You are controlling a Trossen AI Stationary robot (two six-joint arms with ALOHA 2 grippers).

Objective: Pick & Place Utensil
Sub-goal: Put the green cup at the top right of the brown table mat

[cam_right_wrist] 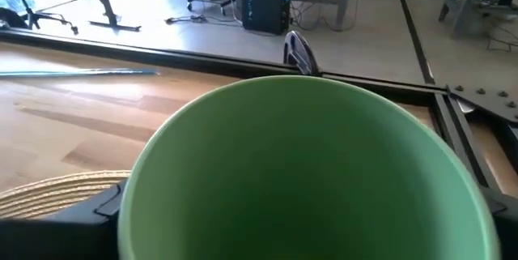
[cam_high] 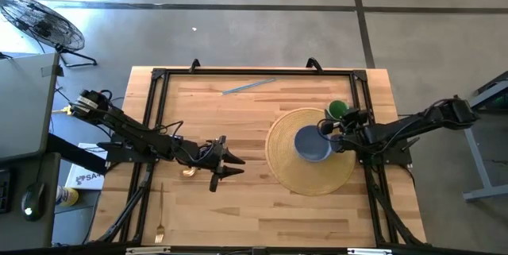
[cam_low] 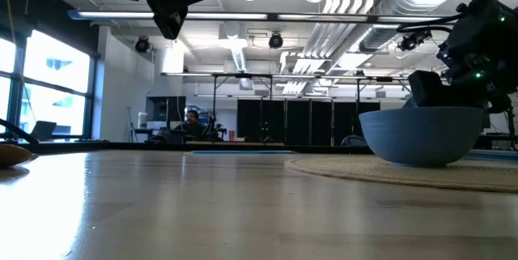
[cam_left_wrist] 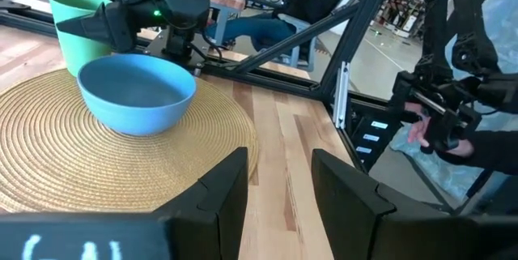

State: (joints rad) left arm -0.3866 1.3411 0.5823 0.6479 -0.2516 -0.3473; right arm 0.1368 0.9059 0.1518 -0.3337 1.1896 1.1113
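A gold fork (cam_high: 159, 215) lies near the table's near left corner. A gold spoon (cam_high: 188, 172) lies under my left arm, and a thin blue utensil (cam_high: 248, 86) lies by the far edge. A blue bowl (cam_high: 312, 144) stands on a round woven mat (cam_high: 290, 177). A green cup (cam_high: 338, 110) stands just beyond it, at the mat's far right rim. My left gripper (cam_high: 236, 166) hangs open above the table's middle, left of the mat, and holds nothing. My right gripper (cam_high: 329, 124) is at the cup, one finger on each side. My right gripper has the green cup between its two fingers, which are opening. It reaches in level from the table's right. The cup is upright (cam_left_wrist: 71, 19). The bowl hides its base, so whether it is lifted does not show.
A black frame rail (cam_high: 159, 120) runs round the table top. The bare wood between the left gripper and the mat holds nothing. A person's hand (cam_left_wrist: 421, 130) shows beyond the table's edge in the left wrist view. A fan (cam_high: 44, 21) stands on the floor.
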